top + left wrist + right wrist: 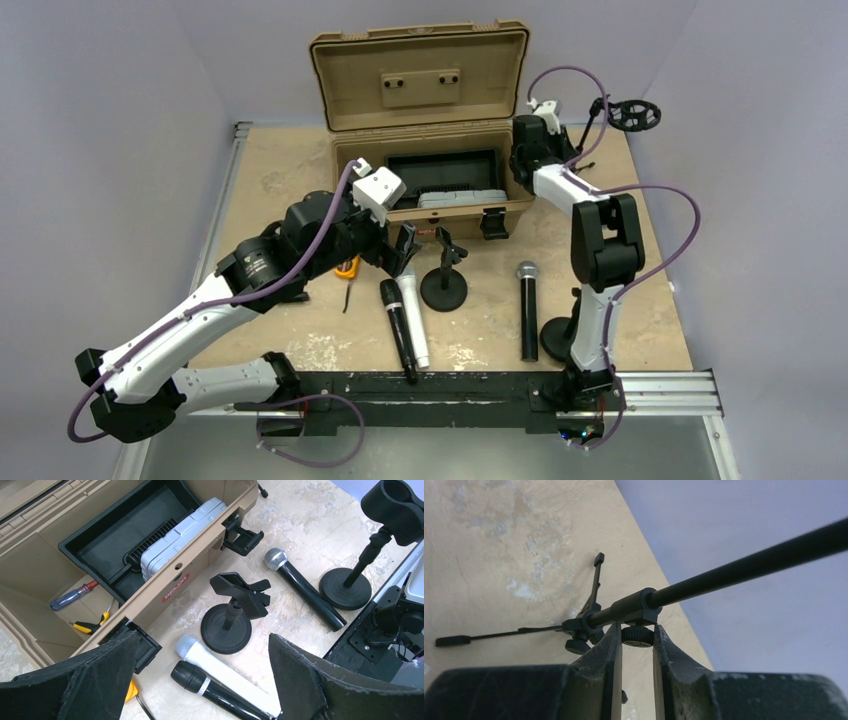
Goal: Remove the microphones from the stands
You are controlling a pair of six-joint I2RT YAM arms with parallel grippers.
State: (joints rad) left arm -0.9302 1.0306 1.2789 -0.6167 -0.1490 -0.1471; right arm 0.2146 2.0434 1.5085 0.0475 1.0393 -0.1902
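Note:
A small black desk stand (444, 285) stands mid-table with its clip (242, 592) empty. A white microphone (225, 672) and a black microphone (210, 687) lie side by side on the table just left of it, also seen from above as white (414, 325) and black (398, 325). My left gripper (204, 637) is open and empty, hovering over their heads (400, 250). A third black microphone with a silver grille (527, 310) lies to the right. My right gripper (637, 630) is at the far right, shut on the knob (637, 636) of a tripod stand's clamp.
An open tan toolbox (430, 110) stands at the back, with a grey case (180, 535) and screwdrivers (75, 596) inside. A second round-base stand (350, 582) stands near the right arm's base. The tripod stand's pole (749, 562) carries a ring mount (633, 115) by the right wall.

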